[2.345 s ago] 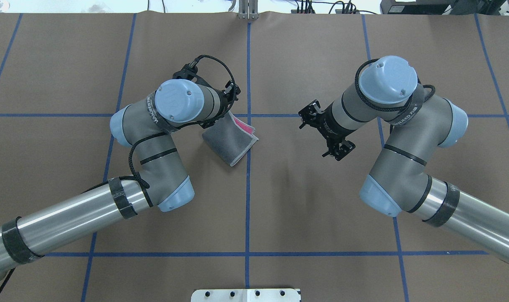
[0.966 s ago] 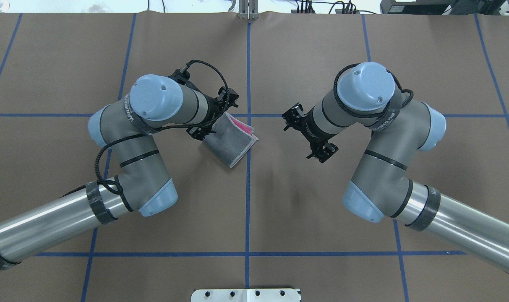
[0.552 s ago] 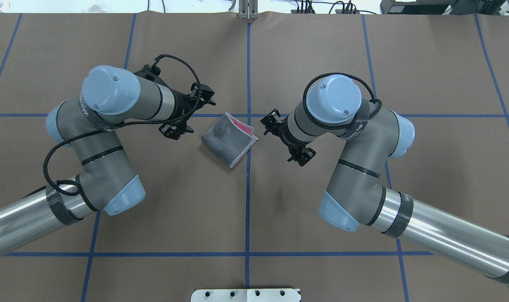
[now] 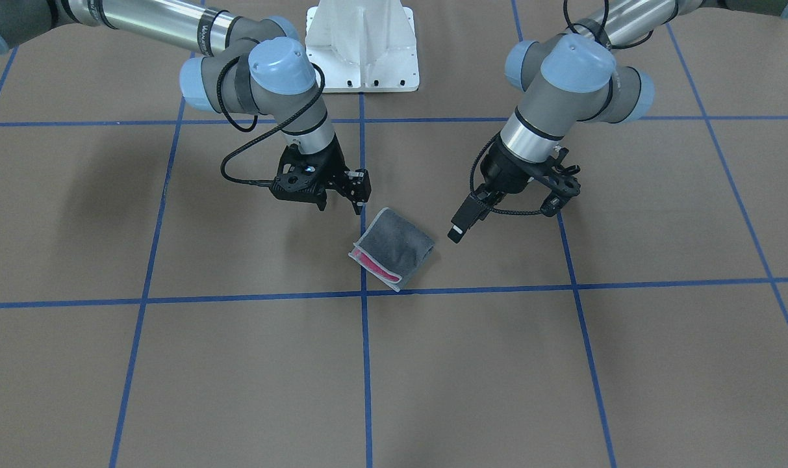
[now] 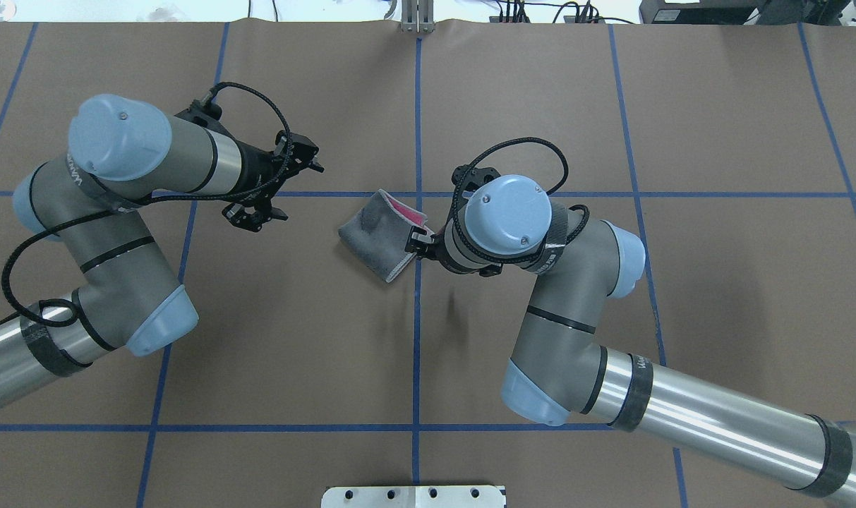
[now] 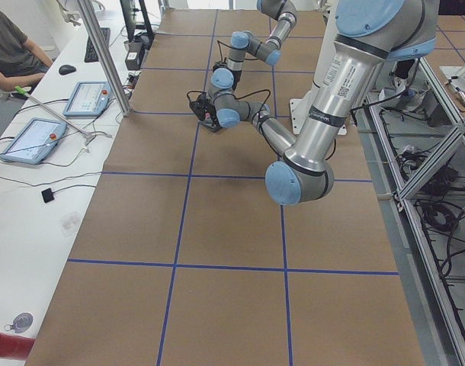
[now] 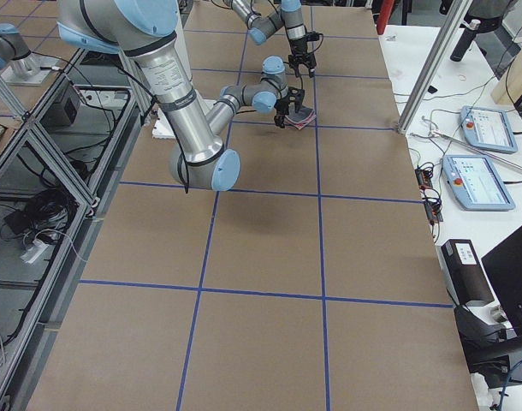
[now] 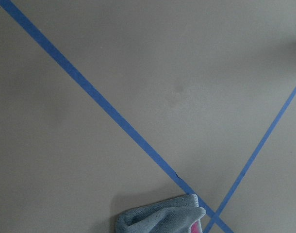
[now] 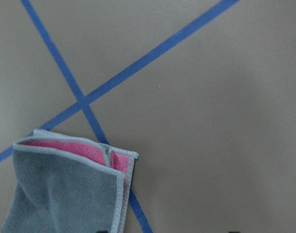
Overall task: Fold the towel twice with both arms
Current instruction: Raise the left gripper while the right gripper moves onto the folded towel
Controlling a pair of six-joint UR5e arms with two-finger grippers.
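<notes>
i see the folded towel (image 4: 394,250) in middle of the table (image 4: 173,390); right gripper (image 4: 340,205) just beside it, left gripper (image 5: 293,190) apart, both jaws spread.

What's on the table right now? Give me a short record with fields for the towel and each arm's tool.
towel: folded, grey face out, pink showing at the open edge, lying on the table beside a crossing of blue lines
left tool: open, empty, well clear of the towel
right tool: open, empty, close to the towel's open edge, not gripping it
</notes>
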